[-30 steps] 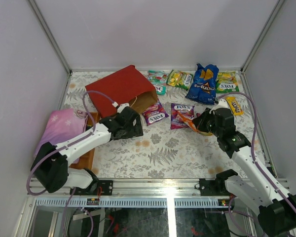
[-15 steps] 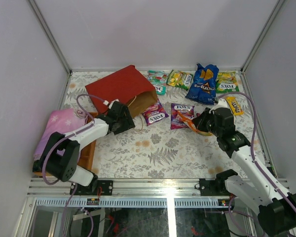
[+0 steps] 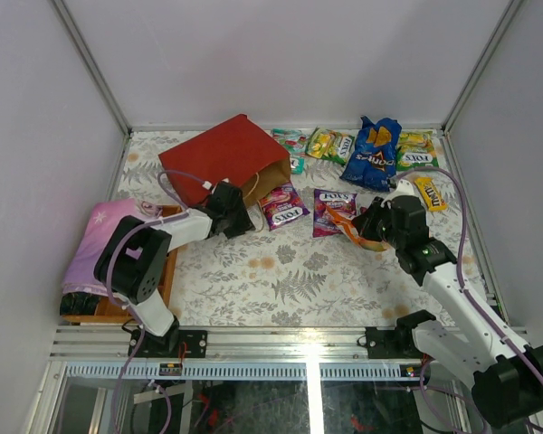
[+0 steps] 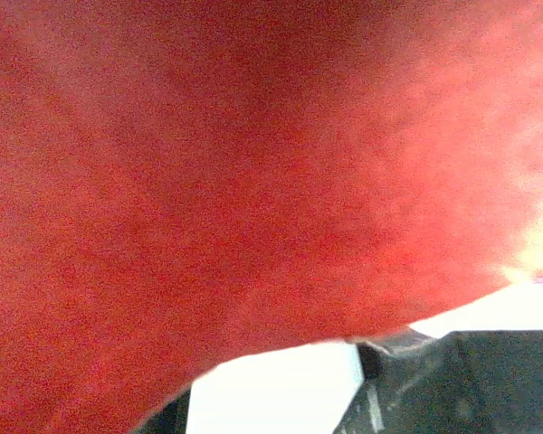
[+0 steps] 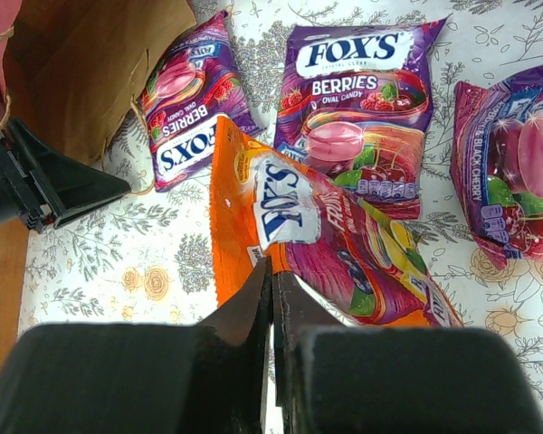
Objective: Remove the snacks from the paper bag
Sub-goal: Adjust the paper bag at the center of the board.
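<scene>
**Right gripper** [image 5: 273, 276]: your fingers were pressed together on the near edge of the orange packet [image 5: 312, 231]. The packet stretched out ahead of the tips, right of the bench's centre. Whether it was clear of the surface could not be told.

**Just beyond it:** two purple berry packets [image 3: 283, 206] [image 3: 333, 212] lay flat between the orange packet and the bag's mouth.

**Left gripper** [image 3: 231, 210]: it sat at the open mouth of the paper bag [image 3: 222, 158]. Your wrist view was filled with the bag's red side, close up and blurred. These fingers were partly open; whether they were closing could not be told.

**Paper bag:** it lay on its side in the far-left part of the bench, with its brown inside facing the centre.

**Far edge, toward the far-right corner:**
- a teal pack [image 3: 290, 142]
- green-yellow packs [image 3: 330, 145] [image 3: 414, 149]
- the blue chip bag [image 3: 373, 154]
- the yellow bar [image 3: 428, 192], nearest the right edge

**Changes over the last second:**
- Your left arm had folded back, and its gripper had moved down at the bag's mouth.
- The bag had shifted slightly.
- Your right arm and its packet had hardly moved.

**Edges and room:**
- A purple cloth [image 3: 104, 240] and a wooden tray [image 3: 167, 271] lay along the left edge.
- The bench [image 3: 290, 280] showed open floral cover from the centre to the near edge, between the two arms.
</scene>
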You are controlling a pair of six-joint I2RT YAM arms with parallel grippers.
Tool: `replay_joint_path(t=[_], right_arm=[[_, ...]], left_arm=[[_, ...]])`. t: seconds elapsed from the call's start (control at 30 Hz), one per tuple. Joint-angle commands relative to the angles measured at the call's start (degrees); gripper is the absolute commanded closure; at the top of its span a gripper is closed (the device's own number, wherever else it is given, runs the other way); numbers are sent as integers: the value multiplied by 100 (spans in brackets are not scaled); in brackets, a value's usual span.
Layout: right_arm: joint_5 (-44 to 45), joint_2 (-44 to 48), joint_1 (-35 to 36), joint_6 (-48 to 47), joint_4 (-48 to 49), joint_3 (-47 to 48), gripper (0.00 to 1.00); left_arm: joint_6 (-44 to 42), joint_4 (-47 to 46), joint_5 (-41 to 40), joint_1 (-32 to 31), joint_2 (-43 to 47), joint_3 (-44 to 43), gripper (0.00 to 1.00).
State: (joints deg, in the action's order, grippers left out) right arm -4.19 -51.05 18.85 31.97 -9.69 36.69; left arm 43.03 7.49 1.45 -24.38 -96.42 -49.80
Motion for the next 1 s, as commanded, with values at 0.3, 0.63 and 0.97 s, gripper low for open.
replay_joint_path(t=[0.3,0.63,0.97], right_arm=[[-117,-194,-102,-160,529,222,100],[-153,-272,-128,-151,633,195,100],[-219,-334,-138,-184,785,215,100]], left_arm=[[132,-635,184,395,-181,-119,95],[-127,-319,-39,698,554,-160,100],[-470,829,-786,1086,1941,-785,100]])
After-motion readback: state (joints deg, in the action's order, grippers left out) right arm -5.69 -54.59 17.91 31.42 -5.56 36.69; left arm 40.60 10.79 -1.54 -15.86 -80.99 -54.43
